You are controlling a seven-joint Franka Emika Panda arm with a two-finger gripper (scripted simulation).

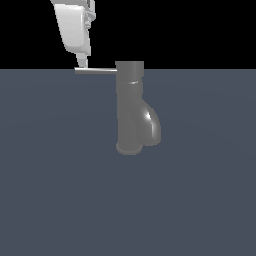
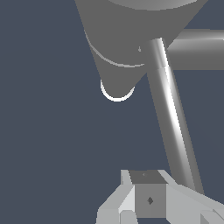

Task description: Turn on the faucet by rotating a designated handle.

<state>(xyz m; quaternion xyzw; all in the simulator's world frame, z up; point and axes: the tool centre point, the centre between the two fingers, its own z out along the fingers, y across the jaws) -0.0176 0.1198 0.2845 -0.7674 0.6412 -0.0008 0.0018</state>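
The faucet (image 1: 131,107) is a dark grey upright cylinder on the floor, with a bulging spout low on the exterior view's right side. Its handle (image 1: 96,70), a thin shiny rod, sticks out level from the top collar toward the exterior view's left. My white gripper (image 1: 81,63) hangs from above at the rod's free end, its tip right at the rod. In the wrist view the handle (image 2: 171,118) runs from the faucet body (image 2: 116,41) to just beside my gripper (image 2: 145,197). The fingers sit together, holding nothing.
A flat blue-grey floor (image 1: 60,190) lies all round the faucet. A thicker grey cylinder (image 2: 197,49) crosses behind the handle in the wrist view; I cannot tell which part of the faucet it is.
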